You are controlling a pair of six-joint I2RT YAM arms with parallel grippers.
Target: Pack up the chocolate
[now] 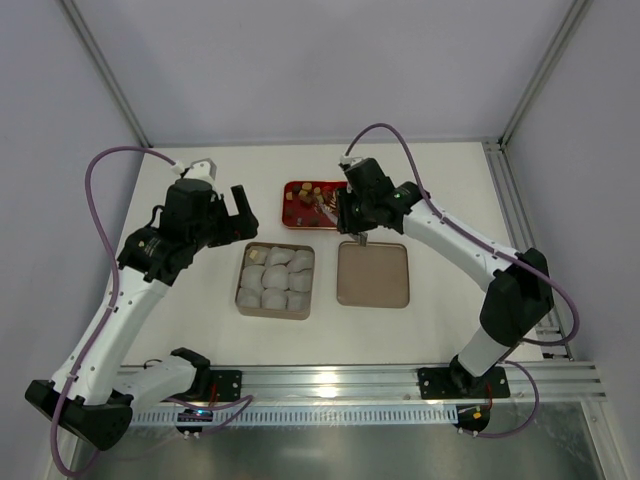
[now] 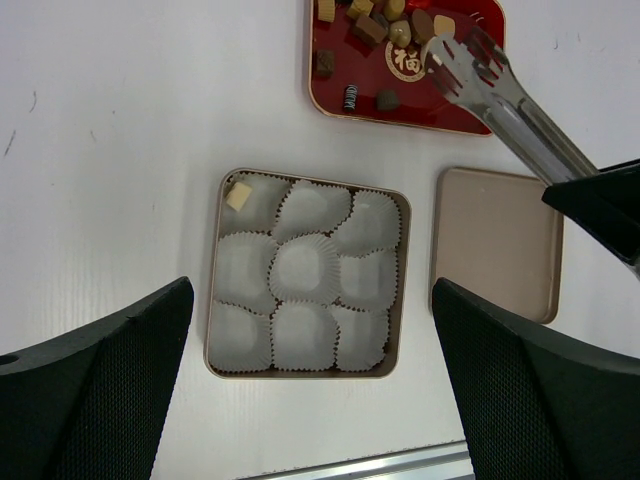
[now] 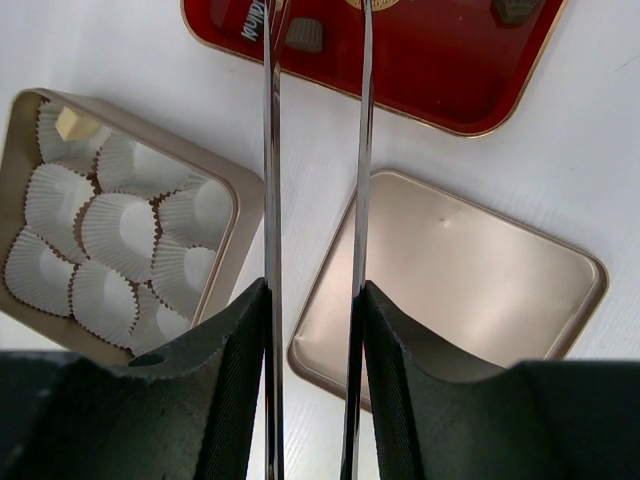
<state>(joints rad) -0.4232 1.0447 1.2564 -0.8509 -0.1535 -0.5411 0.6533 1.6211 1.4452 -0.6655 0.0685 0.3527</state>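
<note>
The chocolate [image 2: 385, 25] lies as several small dark, tan and cream pieces in a red tray [image 2: 420, 105] at the back; it also shows in the top view [image 1: 305, 197]. One cream piece [image 2: 238, 194] sits in the far-left paper cup of the tan tin [image 2: 213, 300]. My right gripper [image 3: 315, 295] is shut on metal tongs [image 3: 272, 150]. The tong tips [image 2: 460, 55] stand apart over the red tray. My left gripper [image 2: 312, 330] is open and empty, hovering above the tin's far edge.
A tan lid [image 2: 497, 245] lies flat right of the tin, under my right arm [image 1: 440, 235]. The tin holds several white paper cups [image 2: 305, 270]. A metal rail [image 1: 350, 380] runs along the table's near edge.
</note>
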